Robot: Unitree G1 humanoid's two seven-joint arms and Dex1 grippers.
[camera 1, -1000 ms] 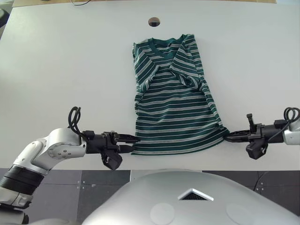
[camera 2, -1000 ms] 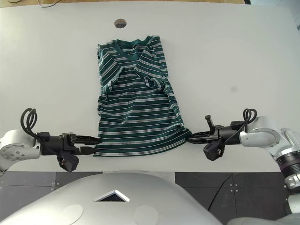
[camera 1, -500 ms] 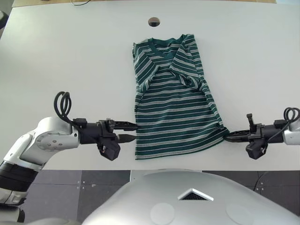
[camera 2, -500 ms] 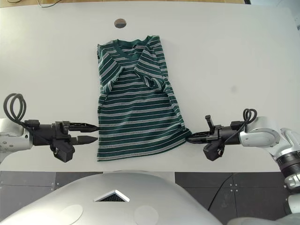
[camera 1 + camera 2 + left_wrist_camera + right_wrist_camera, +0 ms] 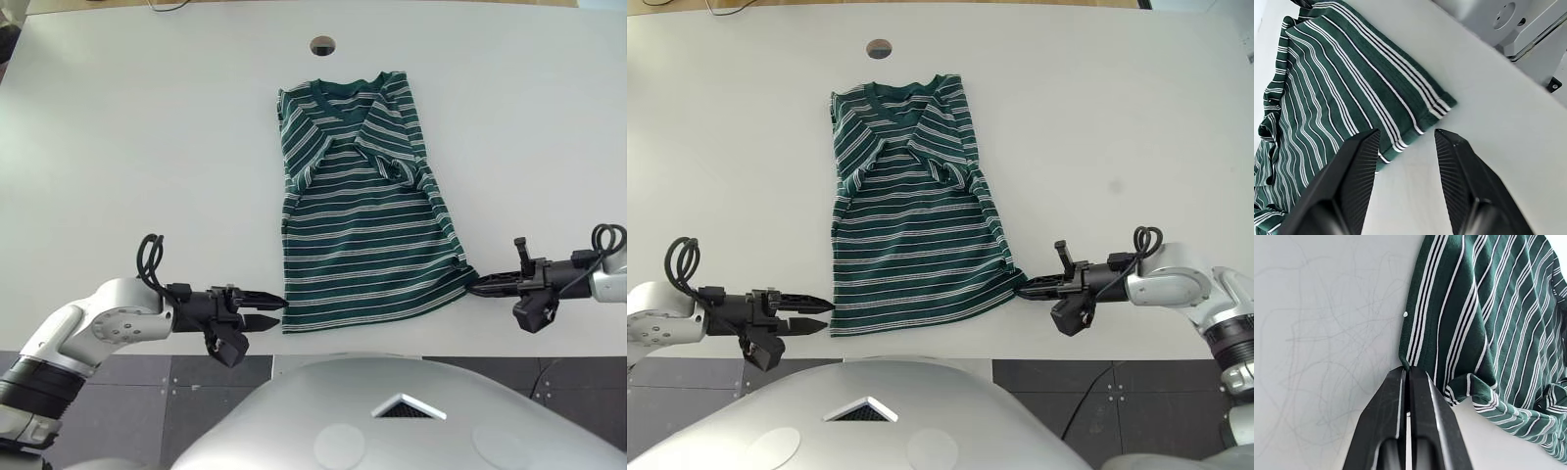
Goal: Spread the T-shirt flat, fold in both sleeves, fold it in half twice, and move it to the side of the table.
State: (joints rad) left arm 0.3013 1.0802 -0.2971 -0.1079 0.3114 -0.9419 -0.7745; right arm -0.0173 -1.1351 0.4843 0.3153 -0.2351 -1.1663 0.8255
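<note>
Both arms held low, claws pointing in toward each other.
The left gripper (image 5: 279, 311) had its two fingers spread, with nothing between them and its elbow bent behind it. The right gripper (image 5: 474, 288) was pinched tight on a hem corner of the T-shirt (image 5: 362, 215), its arm bent behind it.

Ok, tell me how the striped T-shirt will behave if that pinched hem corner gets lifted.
Likely floppy: the T-shirt bunches and wrinkles where the right hand pinches its hem corner. It would probably sag unevenly, since the left hand is open, near the other corner. Thin folds suggest it is light.
</note>
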